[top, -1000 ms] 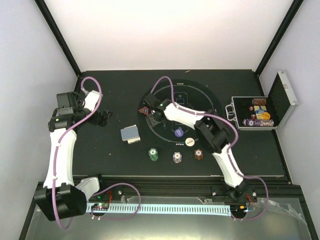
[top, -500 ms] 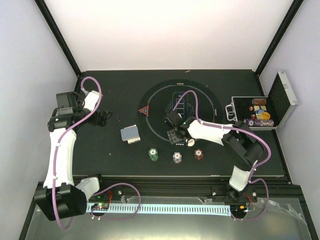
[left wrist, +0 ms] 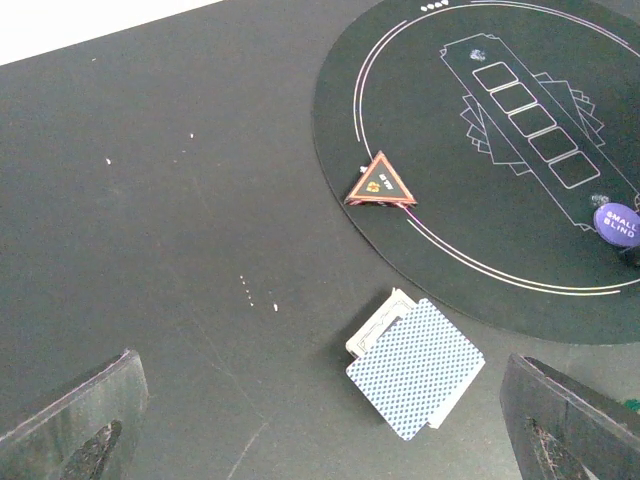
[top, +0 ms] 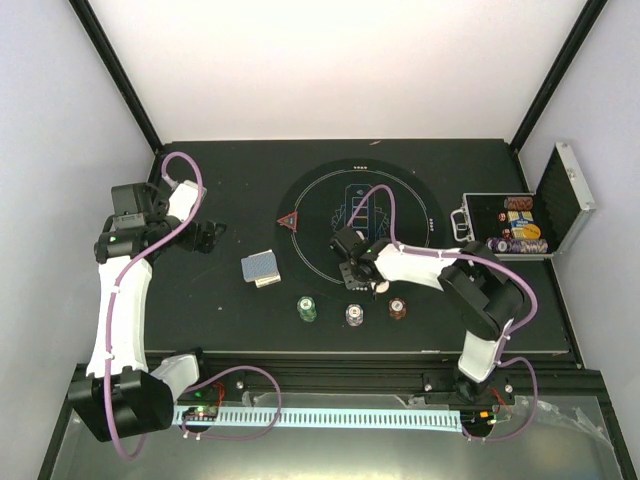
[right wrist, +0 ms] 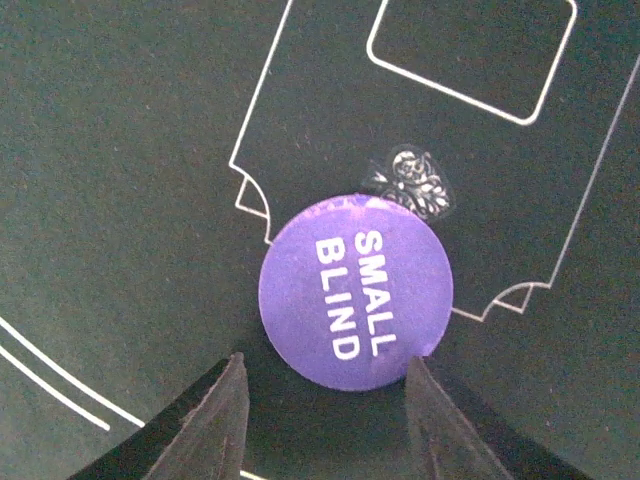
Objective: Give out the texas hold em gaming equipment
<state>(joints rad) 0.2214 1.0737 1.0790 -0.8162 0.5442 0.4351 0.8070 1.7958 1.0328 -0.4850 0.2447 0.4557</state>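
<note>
- purple button: a flat matte disc with white "SMALL BLIND" lettering. It is laid on the mat, over thin white printed outlines and a small ornament.
- mat: large, round and black, felt-like, printed with white rings and a row of card boxes. It is spread on the dark table.
- red triangle marker: flat, with a red border and a dark centre. It is set at the mat's left rim, on the white ring.
- cards: a small stack with grey-blue patterned backs, slightly skewed. It is laid on bare table just off the mat.
- green chips, white chips and brown-red chips are lined up in a row at the near side of the table. Stack heights and edge patterns cannot be made out.
- white button: partly covered by the right arm, and its text is not readable.
- case: silver metal, lid raised, at the far right. The chips inside are too small to sort.
- From above, the purple button is hidden under the right gripper. It is seen only in the two wrist views.
- right gripper: the fingers are held partly spread, with the button's near arc lying between the tips. One tip appears to be at the rim and a gap is seen at the other. No pinch is seen, and contact cannot be confirmed.
- left gripper: spread fully with nothing between the fingers, held over bare table at the left. The cards lie just ahead of it, and the purple button is well apart.
</note>
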